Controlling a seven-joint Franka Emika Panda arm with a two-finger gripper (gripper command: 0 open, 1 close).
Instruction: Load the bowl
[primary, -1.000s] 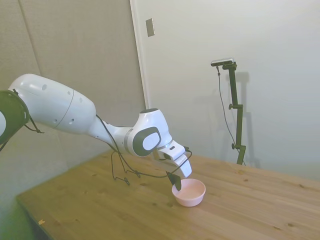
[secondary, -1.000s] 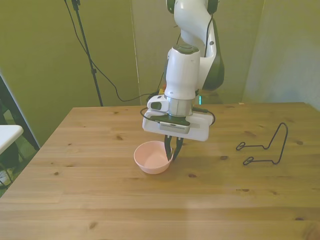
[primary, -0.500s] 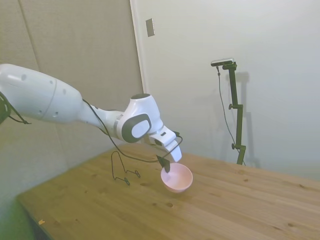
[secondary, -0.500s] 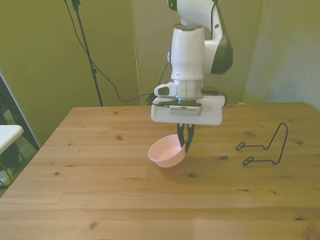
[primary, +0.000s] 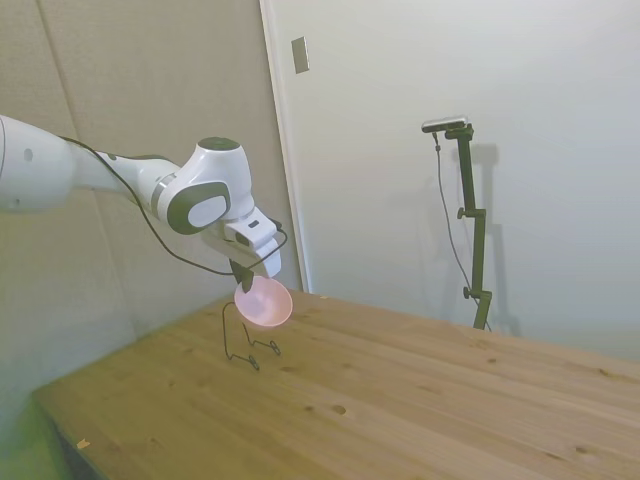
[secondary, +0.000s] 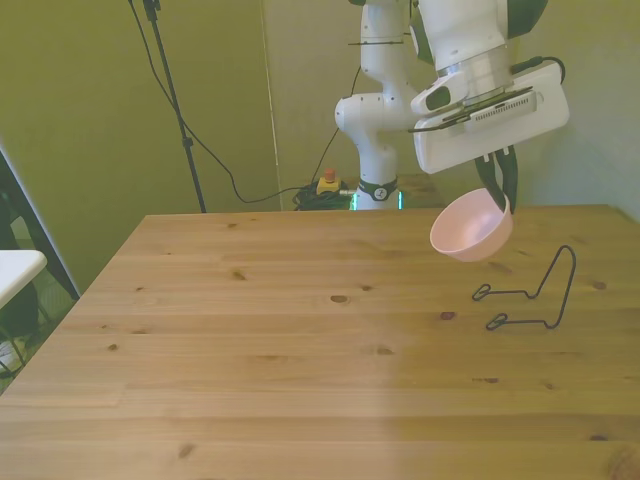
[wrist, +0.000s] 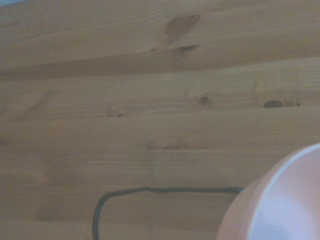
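Gripper (secondary: 503, 192) holding the bowl (secondary: 470, 228) in the air, upper right of the front view.

Its dark fingers pinch the bowl's rim, and the pale pink bowl hangs tilted, clear of the wooden surface (secondary: 300, 350). In the side view the bowl (primary: 263, 302) sits left of centre, just above the thin dark wire rack (primary: 248, 345). In the front view the rack (secondary: 530, 295) stands on the surface at the right, below and slightly right of the bowl. The wrist view shows the bowl's edge (wrist: 280, 205) beside the rack's wire (wrist: 160, 192).

Side view stands off one tabletop (primary: 400, 400) corner, wide. Front view faces across it. Wrist view looks down close. All share the wire rack (secondary: 530, 295).
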